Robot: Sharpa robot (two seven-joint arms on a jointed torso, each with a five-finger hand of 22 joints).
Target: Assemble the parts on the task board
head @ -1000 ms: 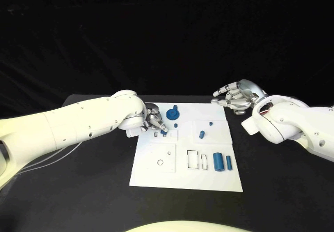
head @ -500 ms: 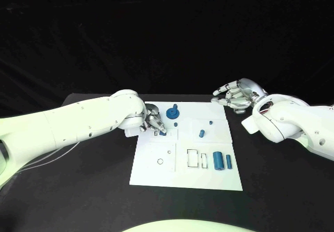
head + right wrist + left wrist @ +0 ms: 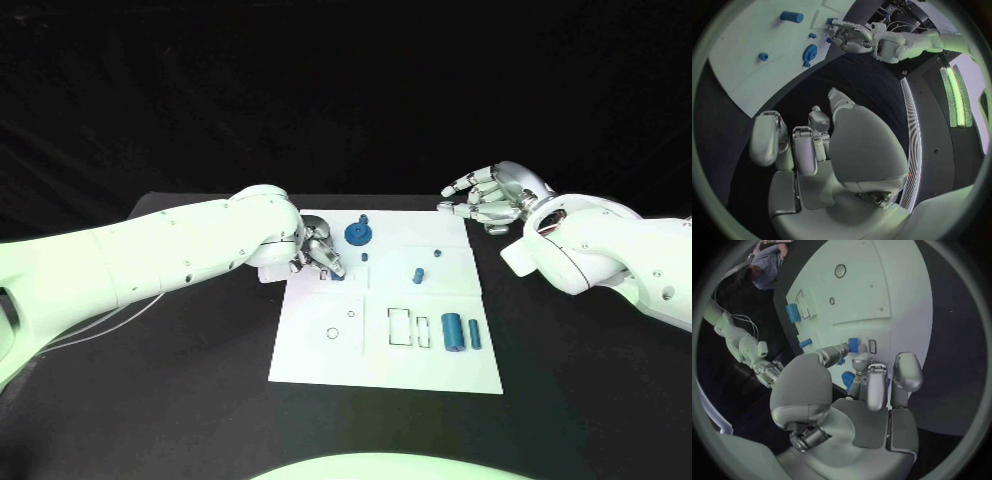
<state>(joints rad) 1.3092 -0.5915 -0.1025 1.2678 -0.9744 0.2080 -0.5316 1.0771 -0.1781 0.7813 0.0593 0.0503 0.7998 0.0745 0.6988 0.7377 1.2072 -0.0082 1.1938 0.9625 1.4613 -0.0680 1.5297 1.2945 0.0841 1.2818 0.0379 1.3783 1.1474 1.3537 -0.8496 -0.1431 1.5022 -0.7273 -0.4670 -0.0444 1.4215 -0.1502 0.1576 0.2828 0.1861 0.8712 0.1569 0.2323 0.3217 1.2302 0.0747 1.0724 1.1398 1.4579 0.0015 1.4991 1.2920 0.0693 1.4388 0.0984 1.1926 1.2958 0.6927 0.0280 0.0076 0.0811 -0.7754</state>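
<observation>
The left hand (image 3: pixel 319 251) is reaching over the far-left part of the white task board (image 3: pixel 387 370), a flat matte plate with thin black outlines printed on it. Its silver fingers are pinching a small blue part (image 3: pixel 854 344) at their tips, right beside a small rectangular outline on the board; in the left wrist view the thumb and one finger are closing on the piece while the other fingers (image 3: pixel 905 371) are curled alongside. The piece looks blocky, but the fingertips are covering most of it, so its full shape is hard to make out.

Just beyond those fingers a blue gear-like disc (image 3: pixel 358 236) is lying on the board, with a small peg (image 3: pixel 418 275) and a tiny stud (image 3: pixel 436 254) further off. Well away from the fingers, a smooth blue cylinder (image 3: pixel 451 331) and a thinner rod (image 3: pixel 473 336) are lying side by side.

The right hand (image 3: pixel 492 198) is hovering off the board's far right corner, its metallic fingers loosely curled and apart, holding nothing.
</observation>
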